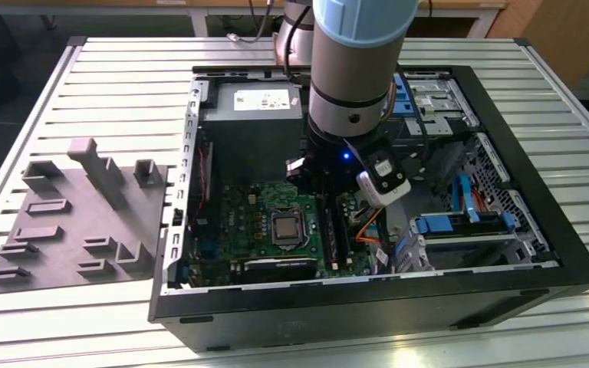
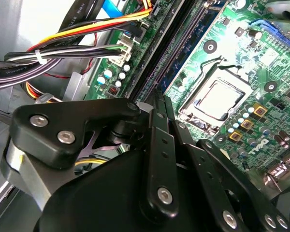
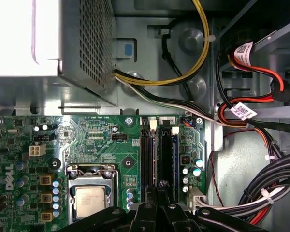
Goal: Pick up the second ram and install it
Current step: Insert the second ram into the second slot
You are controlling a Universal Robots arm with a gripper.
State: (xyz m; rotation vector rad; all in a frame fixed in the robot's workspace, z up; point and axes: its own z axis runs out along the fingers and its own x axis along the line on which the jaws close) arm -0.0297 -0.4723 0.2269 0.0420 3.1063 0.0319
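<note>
My gripper (image 1: 327, 201) reaches down inside the open computer case (image 1: 540, 253), over the memory slots (image 1: 333, 230) of the green motherboard (image 1: 248, 222), beside the processor socket (image 3: 91, 200). In both wrist views its black fingers (image 3: 152, 210) are drawn close together right above the slots (image 2: 171, 46). The second ram (image 3: 167, 157) shows as a slim dark edge that runs from under the fingertips along the blue-walled slot. The part of it between the pads is hidden, so its seating cannot be told.
A grey moulded fixture plate (image 1: 80, 222) lies on the slatted table at the exterior view's left. Cable bundles (image 3: 275, 179) crowd the case beside the slots. The power supply box (image 3: 48, 43) and blue drive brackets (image 1: 448, 224) stand close by.
</note>
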